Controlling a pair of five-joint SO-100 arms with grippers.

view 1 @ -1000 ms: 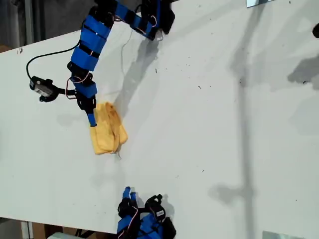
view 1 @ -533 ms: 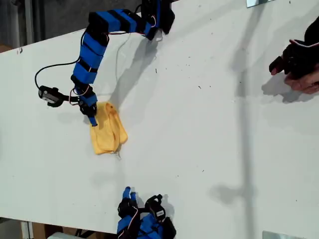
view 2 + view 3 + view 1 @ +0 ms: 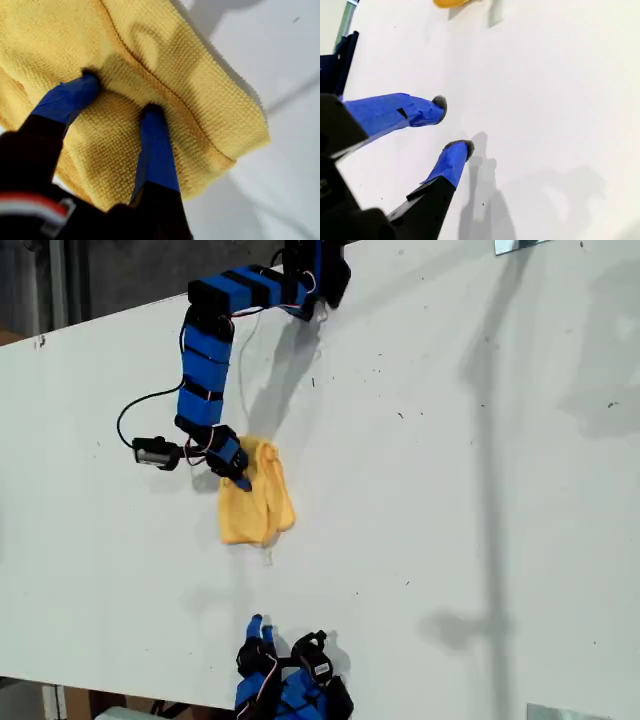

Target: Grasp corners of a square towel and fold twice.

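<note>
Bright, even light on the white table — soft grey shadows, wrist close-ups slightly blurred.

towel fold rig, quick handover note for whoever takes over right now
My first end effector: fingers pressed into the towel, nothing pinched between them.
My second end effector: open, holding nothing, parked over bare table at the exterior view's bottom edge.
Towel: bunched in a folded, layered bundle at the exterior view's left-centre.
Done: looks folded at least once; the number of folds cannot be told.
Left: confirm the second fold, flatten.
</note>
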